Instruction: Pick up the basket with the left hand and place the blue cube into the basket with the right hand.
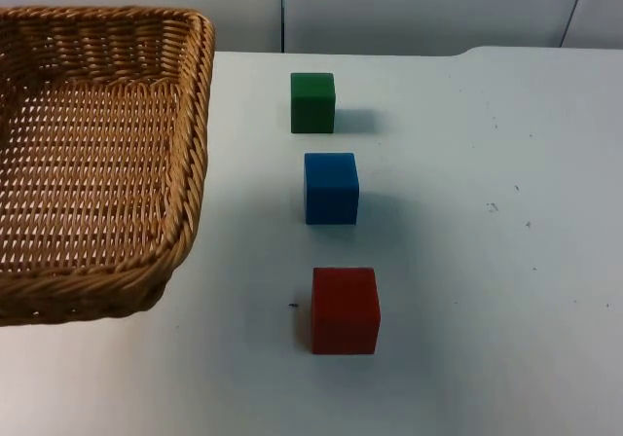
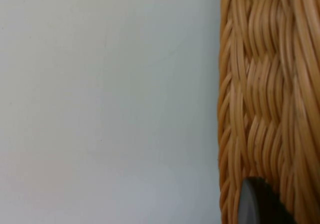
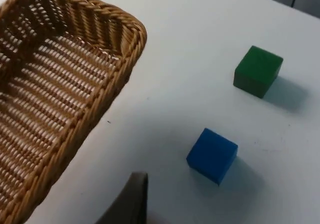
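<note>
I see the blue cube (image 1: 331, 189) on the tabletop (image 1: 487, 261) between green cube (image 1: 312, 102) and red cube (image 1: 345, 310), beside the basket (image 1: 185, 163). My left gripper (image 2: 260, 204) sits against the weave and my right gripper (image 3: 131, 199) is near the blue cube; I cannot tell either's opening. A misaimed reach could nudge a neighbouring cube.

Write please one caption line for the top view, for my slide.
Wicker basket beside a row of green cube, blue cube and red cube on the white table.

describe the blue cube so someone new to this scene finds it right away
Beside the wicker basket on the white table, three cubes stand in a row. The blue cube is the middle one, between the green cube near the wall and the red cube.
</note>
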{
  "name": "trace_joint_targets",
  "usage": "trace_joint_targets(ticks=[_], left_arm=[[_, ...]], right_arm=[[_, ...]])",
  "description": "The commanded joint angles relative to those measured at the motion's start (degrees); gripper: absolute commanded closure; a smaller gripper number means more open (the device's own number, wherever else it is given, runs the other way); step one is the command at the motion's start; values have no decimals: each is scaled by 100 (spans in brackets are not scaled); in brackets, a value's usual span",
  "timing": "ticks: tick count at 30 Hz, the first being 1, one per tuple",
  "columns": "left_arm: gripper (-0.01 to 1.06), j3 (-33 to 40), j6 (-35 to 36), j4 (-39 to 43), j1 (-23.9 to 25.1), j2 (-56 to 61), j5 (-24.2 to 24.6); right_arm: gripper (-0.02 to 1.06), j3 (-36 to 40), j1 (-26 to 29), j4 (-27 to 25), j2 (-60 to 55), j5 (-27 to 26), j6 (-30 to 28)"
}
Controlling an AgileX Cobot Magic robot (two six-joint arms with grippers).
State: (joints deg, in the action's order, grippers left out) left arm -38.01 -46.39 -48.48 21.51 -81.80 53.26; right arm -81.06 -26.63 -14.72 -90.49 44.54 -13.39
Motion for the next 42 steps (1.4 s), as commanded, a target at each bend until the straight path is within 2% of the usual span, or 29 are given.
trace_joint_targets(ticks=[1, 4, 11, 15, 30, 34, 38, 40, 42], left_arm=[[105, 9, -18, -145, 20, 63, 122], [105, 9, -18, -118, 20, 63, 122], [105, 9, 5, -120, 20, 63, 110], [105, 9, 5, -120, 20, 63, 110], [105, 9, 5, -120, 20, 63, 110], [105, 9, 5, -120, 20, 63, 110], [105, 9, 5, -120, 20, 63, 110], [105, 9, 5, -120, 20, 63, 110], [105, 9, 5, -131, 20, 63, 110]], right_arm=[[0, -53, -286, 583, -301, -307, 727], [0, -53, -585, 1051, -709, -478, 1339], [1, -53, -712, 998, -1312, -790, 2082], [5, -53, -712, 998, -1743, -1141, 2566], [5, -53, -712, 1011, -2949, -1740, 3603], [5, -58, -712, 997, -3208, -2105, 3978], [5, -95, -712, 1058, -3375, -2326, 4059], [5, -167, -712, 1056, -3426, -2312, 4059], [5, -340, -712, 1276, -3576, -2156, 4222]])
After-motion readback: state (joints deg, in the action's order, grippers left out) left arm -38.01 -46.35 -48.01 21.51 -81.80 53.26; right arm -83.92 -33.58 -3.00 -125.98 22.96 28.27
